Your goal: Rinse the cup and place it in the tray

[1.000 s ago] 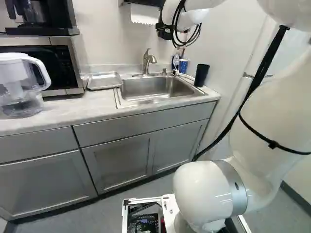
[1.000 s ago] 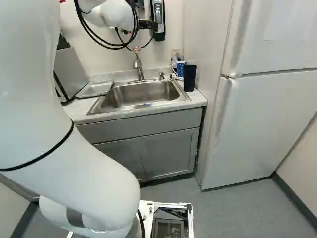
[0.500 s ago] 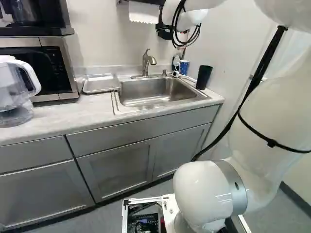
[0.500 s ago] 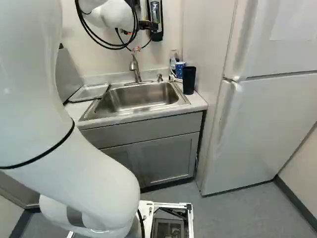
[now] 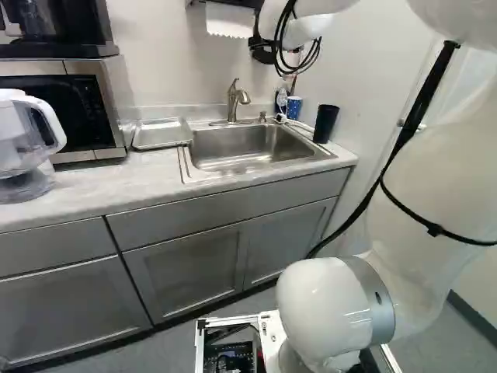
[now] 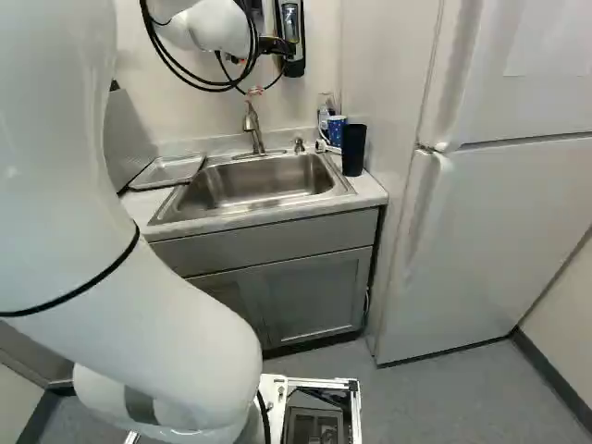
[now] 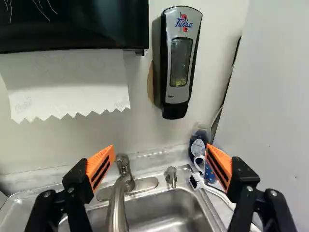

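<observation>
Toward the middle of the left base view, the sink [image 5: 248, 145] opens between the faucet [image 5: 238, 97] at its back rim and the strip of counter [image 5: 116, 183] ending in a straight front edge. The microwave [image 5: 93, 109] walls off the left; at the right of the right base view stands the refrigerator [image 6: 490, 231]. The tray [image 5: 161, 134] lies on the counter just left of the sink, near the microwave. Two cups stand by the sink's right back corner: a blue cup [image 5: 293, 108] and, nearer, a black cup [image 5: 326, 124]; which is meant, I cannot tell.

The base has moved since a second ago, shifting the scene in both base views; from half a second ago to now, everything looks the same.

The gripper [image 5: 262, 51] has its fingers spread wide with nothing gripped. In the wrist view the faucet shows between them, and one finger partly covers the blue cup.
</observation>
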